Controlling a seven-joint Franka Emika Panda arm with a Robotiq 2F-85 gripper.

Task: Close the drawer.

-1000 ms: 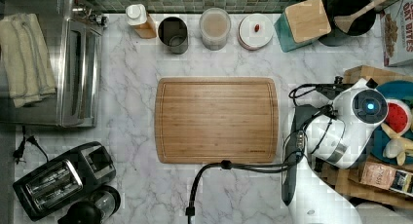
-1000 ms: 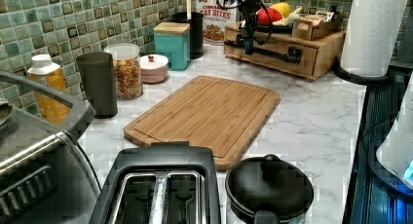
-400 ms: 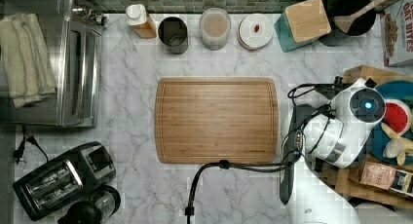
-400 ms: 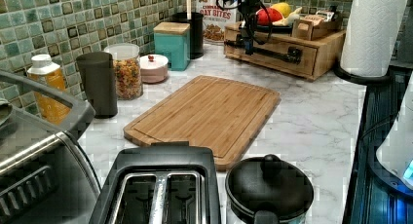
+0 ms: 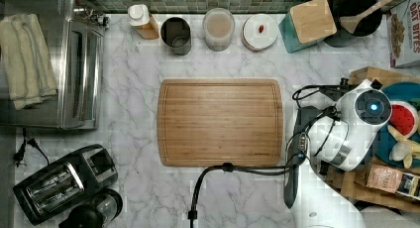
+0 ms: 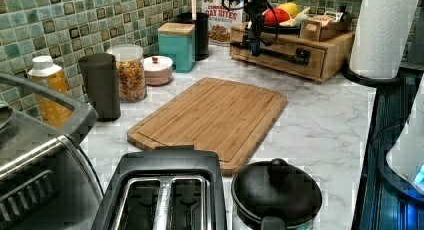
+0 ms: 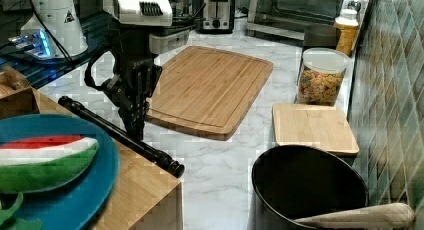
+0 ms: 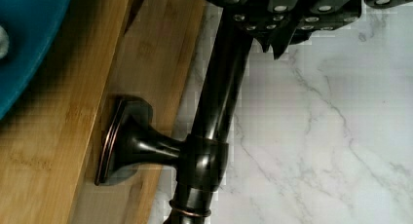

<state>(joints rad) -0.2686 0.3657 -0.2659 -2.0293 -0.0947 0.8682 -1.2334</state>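
Our arm (image 5: pixel 346 134) is white with grey joints, a blue light glowing on its round cap, black cables looping beside it. Our pincer (image 7: pixel 134 117) is black, studded with small silver screws.

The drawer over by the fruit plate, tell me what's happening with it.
The robot arm's end effector is down at the drawer's black bar handle, on the marble counter's side of it. The drawer front looks nearly flush with the wooden cabinet, so it seems almost or fully shut. A blue plate with a watermelon slice sits on top of the cabinet.
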